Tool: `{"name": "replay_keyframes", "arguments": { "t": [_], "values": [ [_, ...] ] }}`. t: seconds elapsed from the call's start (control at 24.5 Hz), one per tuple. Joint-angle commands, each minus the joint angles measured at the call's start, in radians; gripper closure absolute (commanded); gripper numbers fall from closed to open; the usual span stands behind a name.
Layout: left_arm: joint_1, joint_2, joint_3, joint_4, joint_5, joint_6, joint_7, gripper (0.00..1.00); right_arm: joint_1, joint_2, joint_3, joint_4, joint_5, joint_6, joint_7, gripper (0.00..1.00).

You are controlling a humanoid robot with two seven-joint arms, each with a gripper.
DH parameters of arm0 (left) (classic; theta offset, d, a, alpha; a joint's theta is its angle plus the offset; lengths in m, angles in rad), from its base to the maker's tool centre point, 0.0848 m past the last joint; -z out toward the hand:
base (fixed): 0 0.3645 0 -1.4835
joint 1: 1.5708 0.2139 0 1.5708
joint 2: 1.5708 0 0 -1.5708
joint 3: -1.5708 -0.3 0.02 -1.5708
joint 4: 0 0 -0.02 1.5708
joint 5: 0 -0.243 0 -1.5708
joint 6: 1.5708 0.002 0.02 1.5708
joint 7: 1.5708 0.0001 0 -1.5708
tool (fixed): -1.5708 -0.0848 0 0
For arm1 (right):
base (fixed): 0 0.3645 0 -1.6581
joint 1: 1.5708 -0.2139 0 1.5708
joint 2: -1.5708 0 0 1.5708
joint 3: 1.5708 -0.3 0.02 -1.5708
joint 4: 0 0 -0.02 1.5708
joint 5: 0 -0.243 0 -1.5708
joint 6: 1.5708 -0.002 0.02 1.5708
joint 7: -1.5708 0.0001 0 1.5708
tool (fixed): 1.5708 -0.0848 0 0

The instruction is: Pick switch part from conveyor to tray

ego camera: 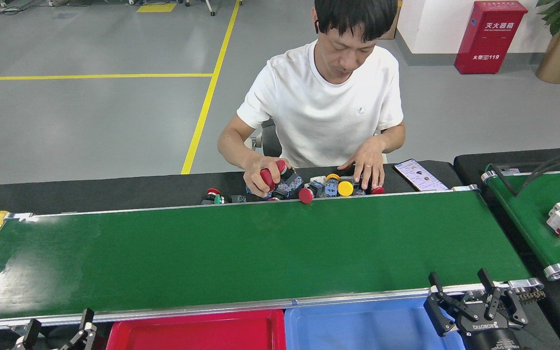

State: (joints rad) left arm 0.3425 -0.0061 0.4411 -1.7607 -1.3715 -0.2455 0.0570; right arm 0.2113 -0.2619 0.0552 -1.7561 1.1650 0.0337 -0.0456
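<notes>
While the conveyor [241, 253] carries no switch part, my right claw [461, 288] waits wide open and empty; left claw [59, 324] open too, risk grabbing air.

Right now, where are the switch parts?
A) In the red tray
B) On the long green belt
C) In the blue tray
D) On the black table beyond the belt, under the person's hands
D: the switch parts lie on the black table behind the bare belt; both trays hold none.
</notes>
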Motion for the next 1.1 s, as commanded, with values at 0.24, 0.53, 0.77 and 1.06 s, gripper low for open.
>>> {"name": "replay_keyframes", "arguments": {
  "t": [0.24, 0.53, 0.77, 1.06],
  "values": [
    [0.03, 0.044, 0.013, -0.016, 0.008, -0.063, 0.081, 0.0, 0.003, 0.015, -0.086, -0.014, -0.002, -0.009, -0.008, 0.01],
    [0.041, 0.015, 0.011, -0.014, 0.063, -0.098, 0.075, 0.0, 0.007, 0.026, -0.086, -0.014, -0.004, -0.012, -0.014, 0.01],
    [0.046, -0.006, -0.013, -0.016, 0.054, -0.092, 0.072, 0.0, 0.014, 0.027, -0.113, -0.014, -0.004, -0.012, -0.014, 0.01],
    [0.056, -0.006, -0.028, -0.014, 0.015, -0.095, 0.069, 0.0, 0.016, 0.03, -0.113, -0.014, -0.005, -0.014, -0.014, 0.01]
  ]
}}
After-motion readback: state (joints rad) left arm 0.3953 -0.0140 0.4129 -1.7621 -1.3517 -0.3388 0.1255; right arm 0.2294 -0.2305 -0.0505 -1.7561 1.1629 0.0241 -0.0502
